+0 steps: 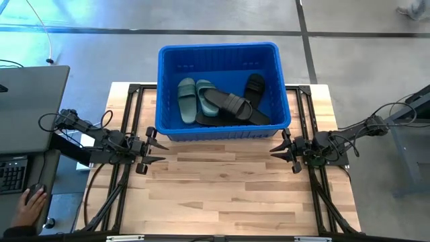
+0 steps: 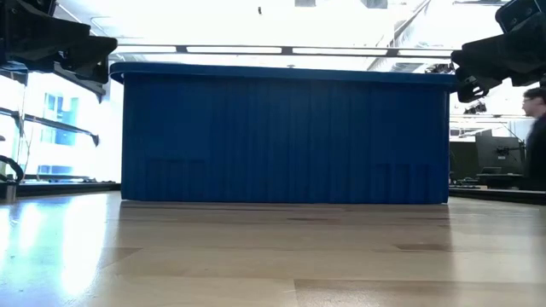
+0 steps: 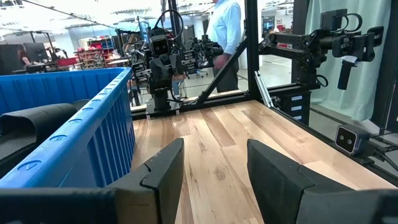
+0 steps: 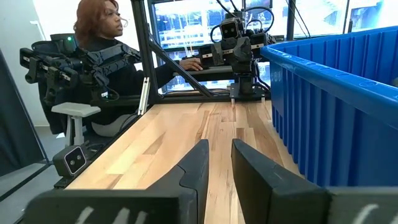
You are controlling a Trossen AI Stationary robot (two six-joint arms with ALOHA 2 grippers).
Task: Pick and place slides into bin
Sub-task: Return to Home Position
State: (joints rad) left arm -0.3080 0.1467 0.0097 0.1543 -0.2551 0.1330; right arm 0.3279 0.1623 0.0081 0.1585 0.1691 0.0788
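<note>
The blue bin (image 1: 225, 128) stands at the table's far middle. Inside it lie two sage green slides (image 1: 186, 99) (image 1: 205, 91) side by side at the left, and black slides (image 1: 232, 105) (image 1: 254, 86) (image 1: 209, 118) overlapping to their right. My left gripper (image 1: 158, 148) is open and empty at the table's left, by the bin's near left corner; it also shows in the left wrist view (image 3: 214, 171). My right gripper (image 1: 277, 149) is open and empty at the right, by the bin's near right corner; it also shows in the right wrist view (image 4: 219, 165).
The bare wooden tabletop (image 1: 228, 195) spreads in front of the bin. A black frame (image 1: 124, 121) runs along the table's sides. A desk with a keyboard (image 1: 12, 175) and a person's hand (image 1: 30, 205) lie off the left edge.
</note>
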